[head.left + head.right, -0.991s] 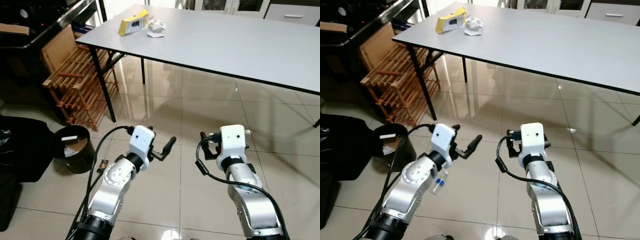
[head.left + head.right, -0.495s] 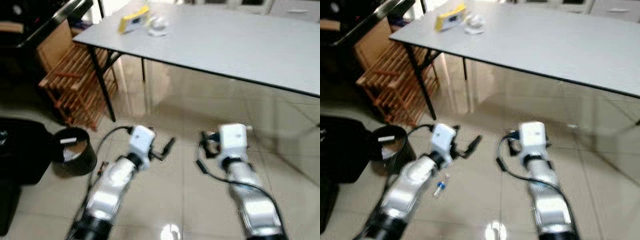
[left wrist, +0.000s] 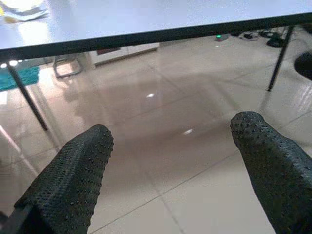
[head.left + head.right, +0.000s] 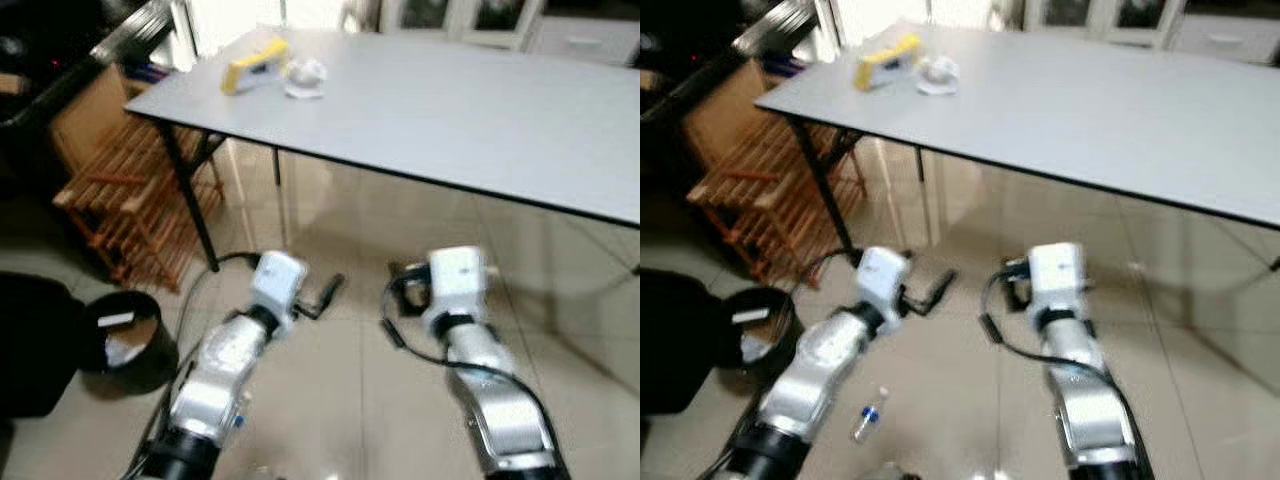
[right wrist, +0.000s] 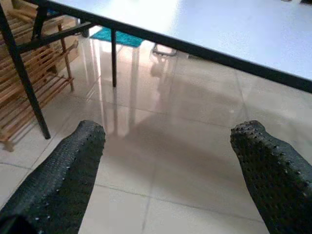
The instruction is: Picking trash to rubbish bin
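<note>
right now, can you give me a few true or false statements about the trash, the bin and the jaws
1. A yellow box lies on the grey table. True.
2. The black bin stands on the tabletop. False: it stands on the floor, to the robot's left.
3. The left gripper holds a bottle. False: its jaws are open and hold nothing.
4. A small plastic bottle lies on the floor by the left arm. True.
5. The right gripper has its jaws open. True.

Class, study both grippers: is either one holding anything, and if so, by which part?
Nothing is held. The left gripper and the right gripper are both open, with bare floor between their fingers.
</note>
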Robot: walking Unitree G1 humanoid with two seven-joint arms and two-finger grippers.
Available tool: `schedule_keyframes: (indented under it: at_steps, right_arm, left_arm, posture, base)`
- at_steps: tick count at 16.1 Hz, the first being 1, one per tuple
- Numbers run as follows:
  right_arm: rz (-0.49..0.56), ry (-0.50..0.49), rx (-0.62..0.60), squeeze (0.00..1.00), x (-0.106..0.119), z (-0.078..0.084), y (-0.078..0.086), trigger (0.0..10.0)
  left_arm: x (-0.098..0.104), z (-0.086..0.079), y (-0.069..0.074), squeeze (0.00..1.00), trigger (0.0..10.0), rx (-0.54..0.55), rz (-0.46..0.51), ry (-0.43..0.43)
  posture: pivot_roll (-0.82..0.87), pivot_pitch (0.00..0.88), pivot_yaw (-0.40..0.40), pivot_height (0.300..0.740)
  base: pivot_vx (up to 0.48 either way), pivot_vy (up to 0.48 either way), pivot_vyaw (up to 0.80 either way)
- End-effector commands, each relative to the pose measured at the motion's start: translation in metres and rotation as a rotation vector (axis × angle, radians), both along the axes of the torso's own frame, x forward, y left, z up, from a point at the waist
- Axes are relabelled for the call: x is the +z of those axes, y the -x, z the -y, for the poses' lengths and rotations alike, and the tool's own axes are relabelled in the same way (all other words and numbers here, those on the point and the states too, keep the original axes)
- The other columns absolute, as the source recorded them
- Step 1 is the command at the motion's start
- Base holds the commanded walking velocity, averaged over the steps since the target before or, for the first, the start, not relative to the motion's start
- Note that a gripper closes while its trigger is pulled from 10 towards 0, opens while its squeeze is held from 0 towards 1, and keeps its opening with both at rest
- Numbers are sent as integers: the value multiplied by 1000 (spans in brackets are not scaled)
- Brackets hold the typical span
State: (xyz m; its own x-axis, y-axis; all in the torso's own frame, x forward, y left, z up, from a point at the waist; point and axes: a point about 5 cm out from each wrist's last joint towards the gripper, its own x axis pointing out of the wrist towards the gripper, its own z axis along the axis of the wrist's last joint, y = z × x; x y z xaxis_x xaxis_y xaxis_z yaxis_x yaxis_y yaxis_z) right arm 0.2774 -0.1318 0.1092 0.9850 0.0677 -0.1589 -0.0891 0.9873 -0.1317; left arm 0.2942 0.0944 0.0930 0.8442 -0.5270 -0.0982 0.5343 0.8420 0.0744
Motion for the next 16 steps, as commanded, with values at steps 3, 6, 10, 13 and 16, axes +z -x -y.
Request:
schedule_keyframes:
  at_steps: [3,6,10,13,16]
  right_arm:
    - [6,8,-25,0,1,9,-1,10000]
    - [7,12,-23,0,0,8,-1,10000]
    - [7,12,-24,0,0,8,-1,10000]
    - [16,13,-32,0,0,9,-1,10000]
    - [174,33,-63,0,28,15,-1,10000]
  left_arm:
    - [1,9,1,0,10000,-26,11,-5]
    - [2,9,2,0,10000,-27,12,-6]
    - [2,8,1,0,10000,-22,14,-12]
    - [1,7,1,0,10000,-16,12,-15]
    - [19,5,-4,0,10000,5,79,15]
  posture:
    - [-47,91,25,740]
    - [-47,91,25,740]
    - [-47,91,25,740]
    - [-44,88,25,740]
    - [-48,92,24,740]
  base:
    - [426,0,0]
    - [418,0,0]
    - [401,0,0]
    - [399,0,0]
    - [400,0,0]
